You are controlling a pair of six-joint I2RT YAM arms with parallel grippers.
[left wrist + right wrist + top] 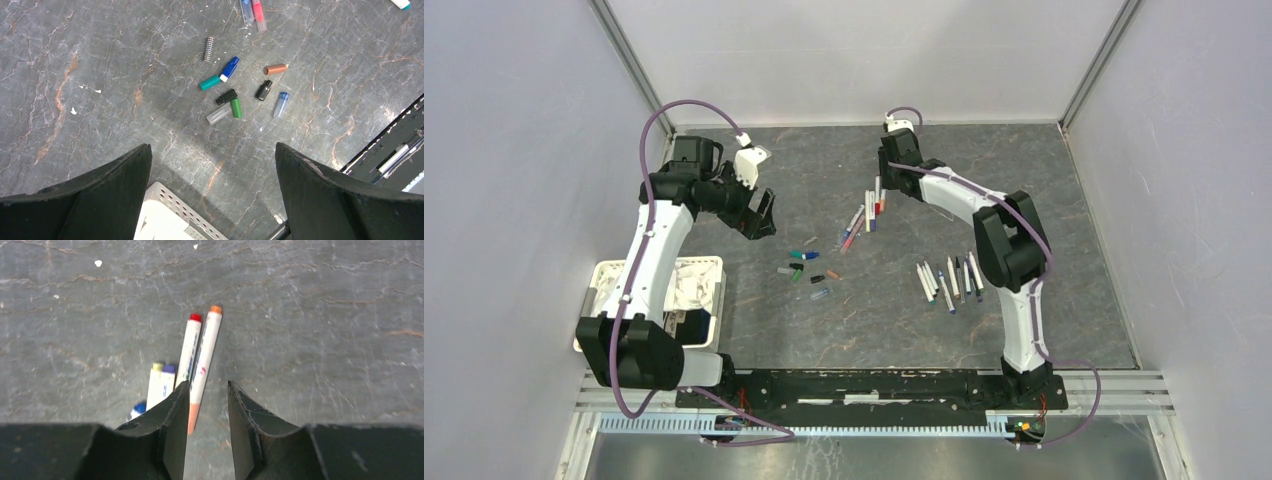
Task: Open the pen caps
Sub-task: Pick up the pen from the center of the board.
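— While the left arm [654,240] hangs over the far-left part of the worktop [1044,200], how do the left jaws stand?
— Wide apart, with nothing between them. Bare worktop shows through the gap, along with a corner of the white perforated basket [167,207] that sits by the left edge.
— And the pen caps [226,96]?
— Loose and lying flat in a small cluster near the middle of the worktop, apart from both arms. The left wrist view shows a checkered cap [209,49], a blue cap [230,68] just beside a teal cap [210,82], a green cap [236,107] and a copper-coloured cap [275,69], among others.
— Where are the pens?
— In two groups. The far group [864,212] lies toward the far edge, close under the wrist of the right arm [1004,245]. The other group [949,280] lies right of the middle, well apart from the caps.
— The right jaws?
— Low over the far group, partly apart with a narrow gap. An orange-ended pen [205,355] reaches into that gap alongside one finger, but the jaws are not clamped on it. Whether the finger touches it cannot be told. A red-ended pen [189,352] lies just beside it, with a yellow-topped pen [155,382] and a purple-topped pen [167,382] farther over.
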